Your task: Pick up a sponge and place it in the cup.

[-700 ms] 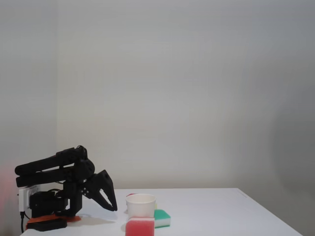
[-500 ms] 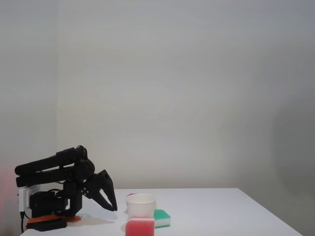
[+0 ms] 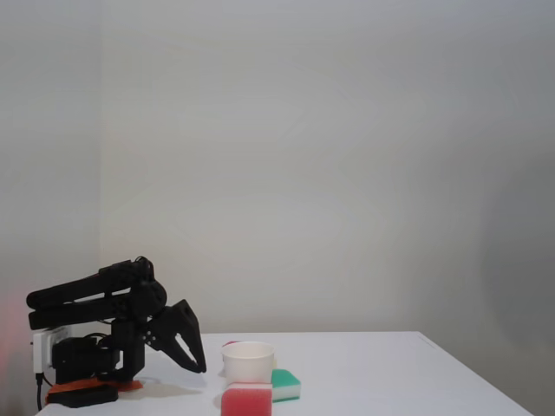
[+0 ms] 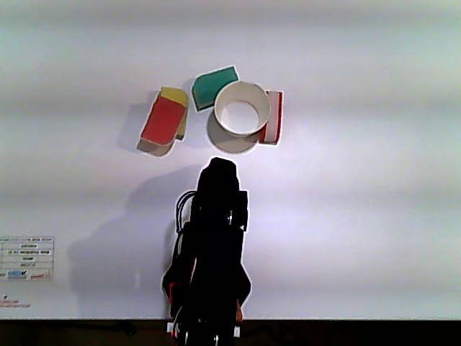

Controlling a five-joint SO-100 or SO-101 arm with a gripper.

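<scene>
gripper point(image 3: 192, 362) hangs low over the table point(image 3: 390, 373) beside the cup point(image 3: 248, 361), its black fingers nearly together and holding nothing, though whether they quite meet i cannot tell. from above, the sponge point(image 4: 273, 117) stands on edge touching the cup's far-right side, long axis running away from the arm, so the cup partly blocks the approach. it is a soft pink-red slab with a white face; the cup is thin, white, round and roll-rimmed.

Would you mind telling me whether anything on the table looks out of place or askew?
Nothing looks spilled or damaged. The cup stands upright and empty, with sponges crowded round it: a red sponge and a green sponge sit close against it.
</scene>
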